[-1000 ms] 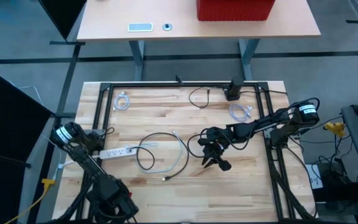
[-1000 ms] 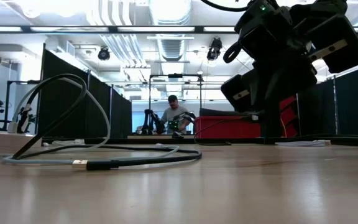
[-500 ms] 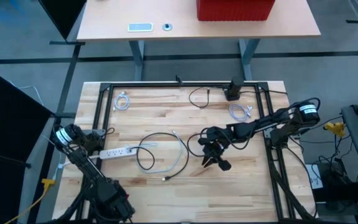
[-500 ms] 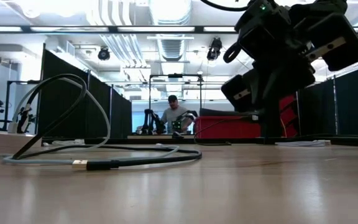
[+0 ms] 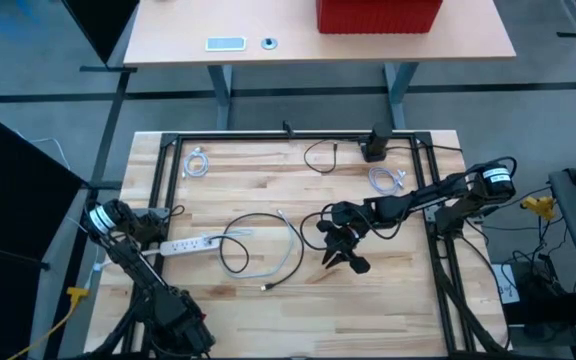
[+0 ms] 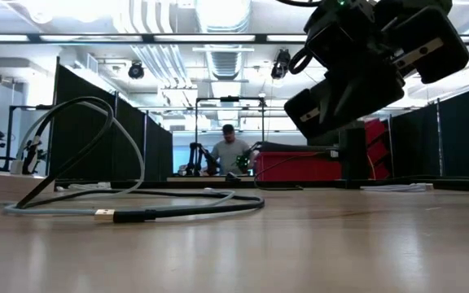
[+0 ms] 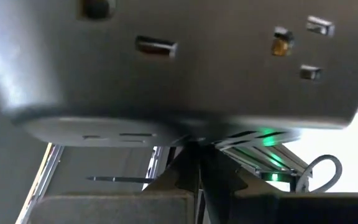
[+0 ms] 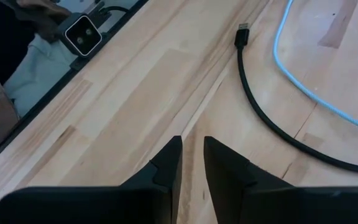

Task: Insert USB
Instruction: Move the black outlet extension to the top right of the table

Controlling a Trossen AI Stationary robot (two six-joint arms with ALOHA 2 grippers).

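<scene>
Right gripper: narrow gap between fingers, holding nothing, hovering above bare wood at centre-right of high view.
Left gripper: closed, empty, moving slowly at front-left edge of table, well in front of white power strip.
USB plug: upper middle of right wrist view, on the wood, at end of black cable.
Handling: probably light; plug rigid, cable limp and springy, likely to drag. Best taken by the plug body.
Blue cable: just beside black cable.
Open room: bare boards below centre; black frame rails along edges.
</scene>
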